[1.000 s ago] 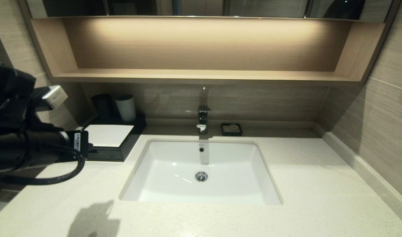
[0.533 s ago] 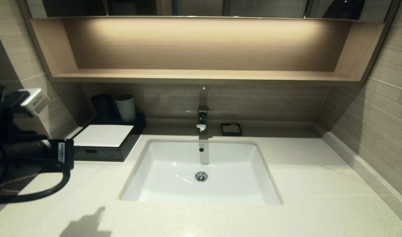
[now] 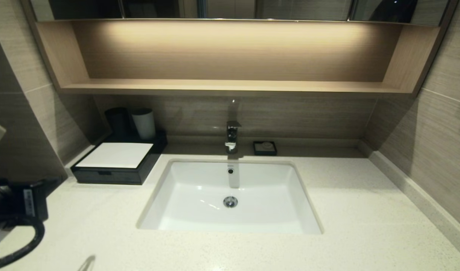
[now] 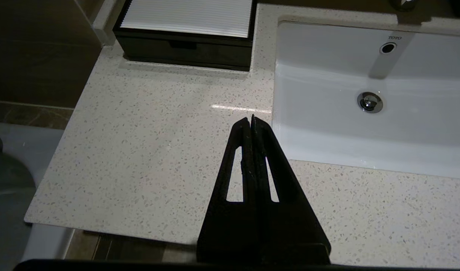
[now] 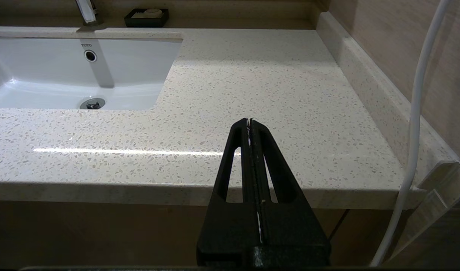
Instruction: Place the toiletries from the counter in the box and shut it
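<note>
The black box (image 3: pixel 117 167) with its white top panel stands at the counter's (image 3: pixel 365 210) back left, its front drawer pushed in flush; the left wrist view shows the box (image 4: pixel 185 41) too. No toiletries show anywhere on the counter except the soap in its dish. My left gripper (image 4: pixel 251 119) is shut with nothing in it, hanging over the counter (image 4: pixel 147 150) at its left end, to the front left of the box. Only the left arm's wrist (image 3: pixel 15 203) shows at the head view's left edge. My right gripper (image 5: pixel 249 121) is shut and empty, low by the counter's (image 5: pixel 275 90) front edge on the right.
A white sink (image 3: pixel 230 195) with a chrome tap (image 3: pixel 232 137) sits in the counter's middle. A small black soap dish (image 3: pixel 265 148) is right of the tap. A dark cup (image 3: pixel 118 121) and a white cup (image 3: pixel 144 123) stand behind the box. A white cable (image 5: pixel 414 131) hangs at the right wall.
My left arm has drawn back from the box toward the left front, uncovering the box's whole front. The drawer stays shut. The right arm has not visibly moved.
</note>
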### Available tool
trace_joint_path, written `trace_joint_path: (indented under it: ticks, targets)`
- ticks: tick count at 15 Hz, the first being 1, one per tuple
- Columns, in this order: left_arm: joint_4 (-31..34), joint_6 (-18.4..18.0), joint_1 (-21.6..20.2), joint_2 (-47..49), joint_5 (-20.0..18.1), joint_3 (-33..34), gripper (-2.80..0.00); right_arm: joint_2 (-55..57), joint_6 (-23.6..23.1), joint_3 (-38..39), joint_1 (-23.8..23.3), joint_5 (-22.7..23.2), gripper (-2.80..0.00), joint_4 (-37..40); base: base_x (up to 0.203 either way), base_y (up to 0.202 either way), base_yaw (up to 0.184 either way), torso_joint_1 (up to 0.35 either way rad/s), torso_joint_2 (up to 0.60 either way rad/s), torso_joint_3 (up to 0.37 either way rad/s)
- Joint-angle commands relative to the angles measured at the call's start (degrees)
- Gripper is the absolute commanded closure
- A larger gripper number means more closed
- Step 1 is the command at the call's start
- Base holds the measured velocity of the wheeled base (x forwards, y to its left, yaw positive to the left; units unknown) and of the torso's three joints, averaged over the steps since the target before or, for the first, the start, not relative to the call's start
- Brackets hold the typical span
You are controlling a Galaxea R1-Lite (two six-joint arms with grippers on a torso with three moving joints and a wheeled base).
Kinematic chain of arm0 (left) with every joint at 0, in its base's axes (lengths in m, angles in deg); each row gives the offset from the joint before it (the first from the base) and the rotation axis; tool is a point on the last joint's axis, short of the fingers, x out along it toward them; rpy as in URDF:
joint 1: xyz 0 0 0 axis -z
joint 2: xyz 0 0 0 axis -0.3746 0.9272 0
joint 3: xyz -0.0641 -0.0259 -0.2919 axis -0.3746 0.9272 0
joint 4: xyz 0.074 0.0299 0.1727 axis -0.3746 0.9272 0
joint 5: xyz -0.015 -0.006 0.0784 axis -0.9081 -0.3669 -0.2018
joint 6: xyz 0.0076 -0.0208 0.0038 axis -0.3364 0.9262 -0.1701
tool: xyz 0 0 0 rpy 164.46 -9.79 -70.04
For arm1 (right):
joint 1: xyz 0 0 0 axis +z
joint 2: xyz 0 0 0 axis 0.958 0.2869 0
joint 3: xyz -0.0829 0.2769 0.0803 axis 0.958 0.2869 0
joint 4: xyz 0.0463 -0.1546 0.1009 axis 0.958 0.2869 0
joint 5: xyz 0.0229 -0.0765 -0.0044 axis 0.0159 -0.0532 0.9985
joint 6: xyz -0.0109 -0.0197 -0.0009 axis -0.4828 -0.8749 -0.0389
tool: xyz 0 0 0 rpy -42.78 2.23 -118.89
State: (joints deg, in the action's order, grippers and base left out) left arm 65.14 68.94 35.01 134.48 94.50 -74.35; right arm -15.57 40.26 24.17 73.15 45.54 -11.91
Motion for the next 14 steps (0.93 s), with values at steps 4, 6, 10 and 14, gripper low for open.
trace_joint_path:
  ticks: [4,6,10,14]
  targets:
    - [-5.3,-2.2,-7.3,-12.6,-6.0,9.9,0.0,0.0,0.0,0.1,0.0,0.1,0.0,0.0,0.0,0.0,0.0,0.0,0.0,0.0]
    - [-10.6,-2.7,-7.8,-17.9,-7.8,14.8,0.0,0.0,0.0,0.1,0.0,0.0,0.0,0.0,0.0,0.0,0.0,0.0,0.0,0.0]
    - [-14.3,-6.1,-9.1,-26.8,-10.6,23.3,0.0,0.0,0.0,0.1,0.0,0.0,0.0,0.0,0.0,0.0,0.0,0.0,0.0,0.0]
    - [-15.9,-6.6,-11.4,-34.7,-12.6,29.2,0.0,0.0,0.0,0.1,0.0,0.0,0.0,0.0,0.0,0.0,0.0,0.0,0.0,0.0]
